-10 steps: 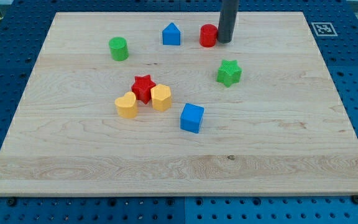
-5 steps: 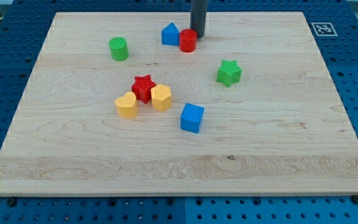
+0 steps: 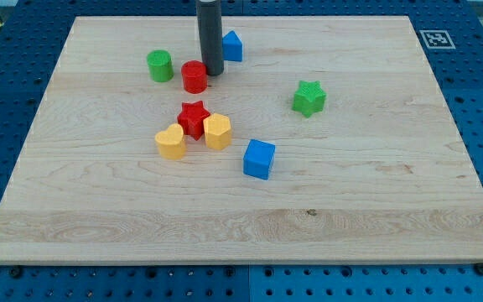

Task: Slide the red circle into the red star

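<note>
The red circle (image 3: 194, 76) stands in the upper middle of the wooden board (image 3: 376, 184), a short way above the red star (image 3: 194, 117). My tip (image 3: 212, 72) touches the circle's upper right side. The rod rises out of the view's top and hides part of the blue house-shaped block (image 3: 232, 46). The red star sits between a yellow heart (image 3: 171, 142) at its lower left and a yellow hexagon (image 3: 217, 132) at its right, touching both.
A green cylinder (image 3: 159, 65) stands left of the red circle. A green star (image 3: 309, 97) lies at the right. A blue cube (image 3: 259, 158) sits below and right of the yellow hexagon.
My tip has swept to the view's left and downward, pushing the red circle past the blue house block toward the red star. The other blocks have not moved.
</note>
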Controlling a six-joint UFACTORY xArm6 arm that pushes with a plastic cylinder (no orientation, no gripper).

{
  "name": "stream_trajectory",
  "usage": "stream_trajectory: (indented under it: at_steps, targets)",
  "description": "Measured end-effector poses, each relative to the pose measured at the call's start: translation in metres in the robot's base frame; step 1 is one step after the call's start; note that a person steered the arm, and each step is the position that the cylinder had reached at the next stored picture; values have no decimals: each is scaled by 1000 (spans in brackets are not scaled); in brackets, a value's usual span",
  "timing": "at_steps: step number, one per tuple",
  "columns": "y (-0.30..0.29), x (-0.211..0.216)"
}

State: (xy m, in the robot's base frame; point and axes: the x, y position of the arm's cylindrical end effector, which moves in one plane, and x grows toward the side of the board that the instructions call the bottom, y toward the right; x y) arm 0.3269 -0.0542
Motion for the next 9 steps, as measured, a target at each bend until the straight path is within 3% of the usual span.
stream_trajectory:
  at_steps: [4,9]
  targets:
    - [-67,3]
    - [-52,68]
